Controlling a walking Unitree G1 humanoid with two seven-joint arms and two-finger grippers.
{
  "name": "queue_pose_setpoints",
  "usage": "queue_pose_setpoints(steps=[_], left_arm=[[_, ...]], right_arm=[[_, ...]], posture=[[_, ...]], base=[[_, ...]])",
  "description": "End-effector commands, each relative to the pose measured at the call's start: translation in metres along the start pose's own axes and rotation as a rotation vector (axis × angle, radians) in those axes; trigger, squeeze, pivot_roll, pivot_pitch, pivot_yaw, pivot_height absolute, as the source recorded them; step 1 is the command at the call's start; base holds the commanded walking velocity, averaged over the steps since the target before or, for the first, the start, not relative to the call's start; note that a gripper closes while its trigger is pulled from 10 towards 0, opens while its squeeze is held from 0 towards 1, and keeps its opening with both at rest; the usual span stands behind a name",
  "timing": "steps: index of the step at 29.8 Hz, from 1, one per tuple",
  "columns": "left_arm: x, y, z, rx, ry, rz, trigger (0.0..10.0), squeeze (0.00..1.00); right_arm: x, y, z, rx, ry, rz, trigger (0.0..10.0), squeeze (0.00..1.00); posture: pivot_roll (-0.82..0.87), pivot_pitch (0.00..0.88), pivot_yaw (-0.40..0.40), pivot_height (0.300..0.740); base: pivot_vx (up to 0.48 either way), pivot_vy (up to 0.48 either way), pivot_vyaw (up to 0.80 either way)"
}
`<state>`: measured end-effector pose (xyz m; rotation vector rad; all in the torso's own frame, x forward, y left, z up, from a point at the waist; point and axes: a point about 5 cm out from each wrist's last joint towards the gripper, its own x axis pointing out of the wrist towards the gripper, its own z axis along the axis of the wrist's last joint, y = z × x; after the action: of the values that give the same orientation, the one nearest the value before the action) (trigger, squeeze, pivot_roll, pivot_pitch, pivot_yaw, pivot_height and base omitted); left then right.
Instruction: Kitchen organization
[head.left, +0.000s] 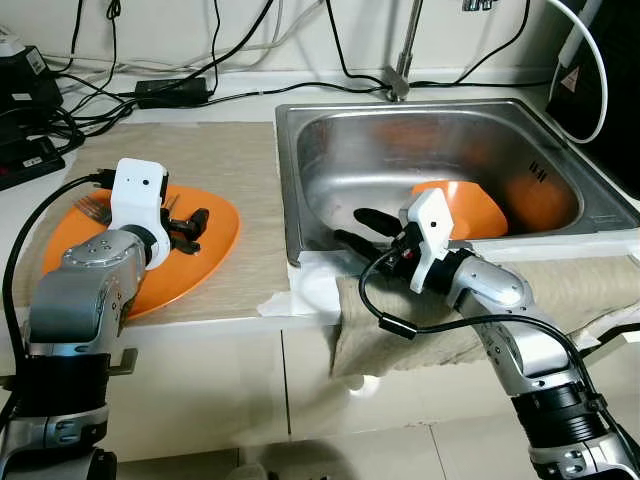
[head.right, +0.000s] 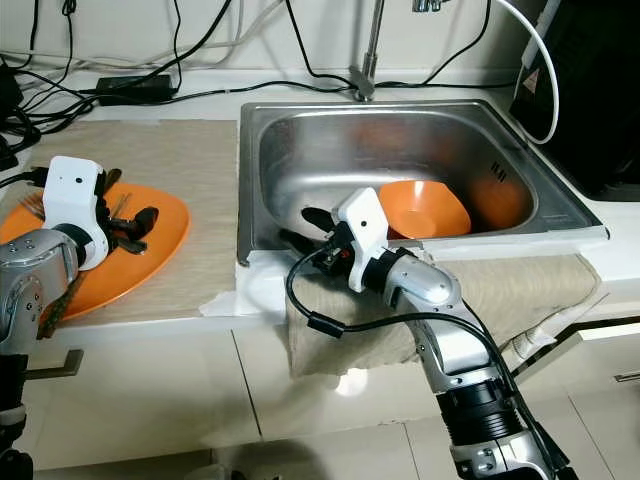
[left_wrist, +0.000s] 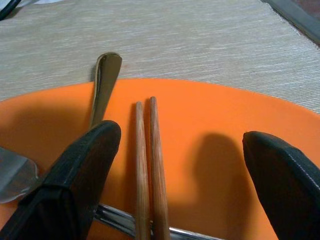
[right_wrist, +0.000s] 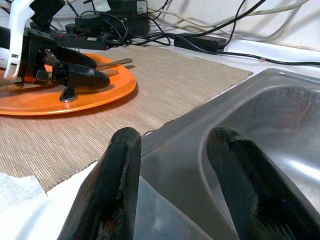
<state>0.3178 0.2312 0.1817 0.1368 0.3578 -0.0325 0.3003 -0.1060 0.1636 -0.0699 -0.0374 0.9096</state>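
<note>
Mid-frame, the right gripper (head.left: 358, 228) gapes empty over the sink (head.left: 300, 190) front rim, bowl (head.left: 470, 208) just behind, while at left the left gripper (left_wrist: 190, 165) straddles chopsticks (left_wrist: 147, 165), spread wide, on the plate (head.left: 215, 235).

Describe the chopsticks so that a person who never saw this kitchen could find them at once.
Left of the steel sink, a flat orange plate lies on the beige mat. The chopsticks lie on it between the open fingers of the left gripper. They are two thin brown wooden sticks, side by side, unlike the shiny metal cutlery beside them.
</note>
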Motion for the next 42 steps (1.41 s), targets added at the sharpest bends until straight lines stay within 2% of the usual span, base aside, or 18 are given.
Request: queue_pose_setpoints(steps=[1,11,12,20,29,33,34,39,42], left_arm=[[0.0,0.002,-0.003,0.002,0.017,0.013,10.0,0.0],[0.0,0.002,-0.007,0.022,0.038,0.013,10.0,0.0],[0.0,0.001,-0.007,0.013,0.04,0.003,0.0,0.0],[0.0,-0.006,-0.01,-0.077,0.065,-0.055,0.0,0.0],[0.001,-0.007,-0.006,-0.095,0.049,-0.068,0.0,0.0],[0.001,-0.004,0.002,-0.095,0.005,-0.048,0.0,0.0],[0.001,-0.004,0.01,-0.091,-0.035,-0.044,0.0,0.0],[-0.002,-0.003,0.027,-0.067,-0.11,-0.038,0.0,0.0],[-0.003,-0.003,0.029,-0.065,-0.117,-0.039,0.0,0.0]], right_arm=[[0.001,0.0,0.007,-0.009,-0.017,0.004,10.0,0.0],[0.002,0.002,0.009,-0.003,-0.019,0.021,10.0,0.0],[0.002,0.002,0.009,-0.003,-0.017,0.02,10.0,0.0],[0.002,0.001,0.007,0.005,-0.004,0.011,10.0,0.0],[0.0,-0.001,0.003,0.009,0.012,-0.003,10.0,0.0],[-0.001,-0.003,0.003,0.011,0.013,-0.017,10.0,0.0],[-0.001,-0.004,0.003,0.012,0.013,-0.022,10.0,0.0],[-0.001,-0.004,0.002,0.013,0.015,-0.026,10.0,0.0],[-0.001,-0.004,0.001,0.013,0.016,-0.027,10.0,0.0]], posture=[[0.1,0.025,-0.004,0.74],[0.1,0.028,-0.007,0.74],[0.1,0.028,-0.007,0.74],[0.1,0.024,-0.006,0.74],[0.1,0.018,-0.003,0.74],[0.1,0.014,-0.004,0.74],[0.1,0.013,-0.003,0.74],[0.1,0.012,-0.002,0.74],[0.1,0.012,-0.002,0.74]], base=[[0.0,0.0,0.0],[0.0,0.0,0.0],[0.0,0.0,0.0],[0.0,0.0,0.0],[0.0,0.0,0.0],[0.0,0.0,0.0],[0.0,0.0,0.0],[0.0,0.0,0.0],[0.0,0.0,0.0]])
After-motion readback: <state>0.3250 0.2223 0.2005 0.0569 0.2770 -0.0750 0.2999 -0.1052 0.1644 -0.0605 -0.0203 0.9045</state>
